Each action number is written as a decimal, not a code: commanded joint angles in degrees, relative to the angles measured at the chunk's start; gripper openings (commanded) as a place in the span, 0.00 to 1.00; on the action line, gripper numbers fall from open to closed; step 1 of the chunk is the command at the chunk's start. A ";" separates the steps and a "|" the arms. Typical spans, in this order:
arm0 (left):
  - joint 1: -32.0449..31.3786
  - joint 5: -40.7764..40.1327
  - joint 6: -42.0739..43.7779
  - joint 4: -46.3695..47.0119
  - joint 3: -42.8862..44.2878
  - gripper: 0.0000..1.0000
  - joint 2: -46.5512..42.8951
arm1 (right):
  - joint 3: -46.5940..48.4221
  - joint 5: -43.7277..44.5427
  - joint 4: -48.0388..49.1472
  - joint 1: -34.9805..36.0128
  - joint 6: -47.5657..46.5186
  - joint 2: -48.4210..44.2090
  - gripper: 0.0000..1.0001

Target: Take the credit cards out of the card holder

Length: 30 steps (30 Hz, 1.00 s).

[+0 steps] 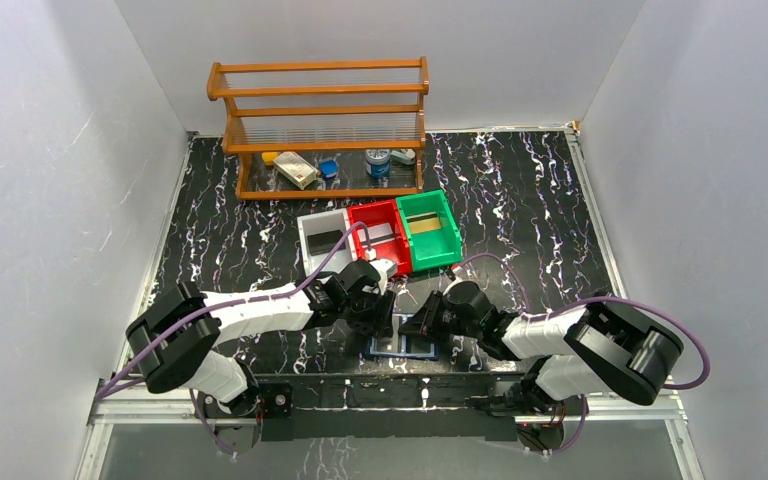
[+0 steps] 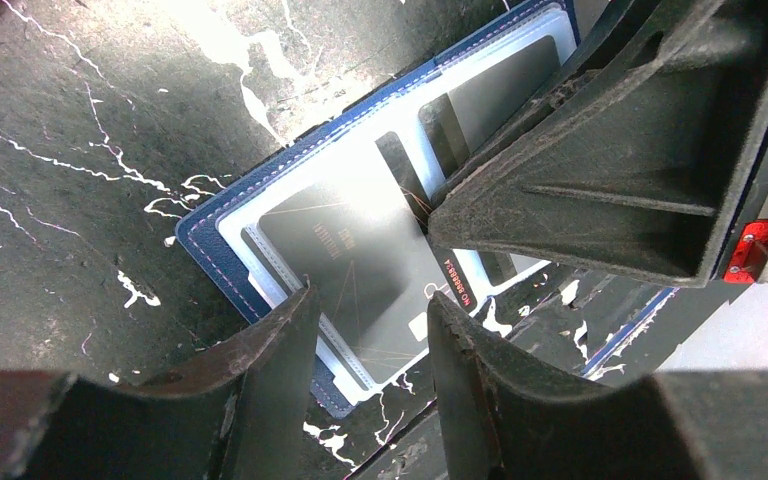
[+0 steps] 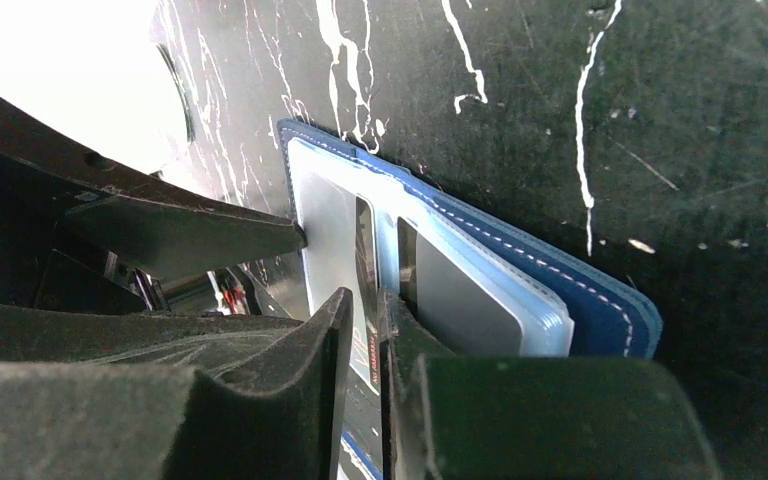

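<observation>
Right end effector (image 3: 367, 300) low, slightly open at card (image 3: 364, 400)

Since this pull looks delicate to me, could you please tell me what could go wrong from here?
The right end effector appears about to pinch only a thin edge of a credit card, so the card could slip free when pulled. The left end effector is open, with just one fingertip at the card holder rim, so the holder might lift or slide along with the card.
</observation>
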 commanded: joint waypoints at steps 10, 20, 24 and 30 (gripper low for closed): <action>-0.06 2.35 -1.56 -0.79 -2.60 0.42 0.61 | 2.47 -1.92 4.32 0.01 -0.38 3.58 0.21; -0.10 0.83 -1.14 -1.97 -2.22 0.41 0.30 | 1.65 -0.05 2.10 0.04 -0.91 0.32 0.00; -0.03 -0.02 -0.86 -2.79 -2.09 0.41 0.29 | 0.64 2.24 -1.87 -0.05 -1.29 -3.38 0.00; -0.07 0.29 -0.81 -2.56 -2.22 0.41 0.47 | -1.11 5.06 -6.46 -0.75 -1.01 -9.40 0.00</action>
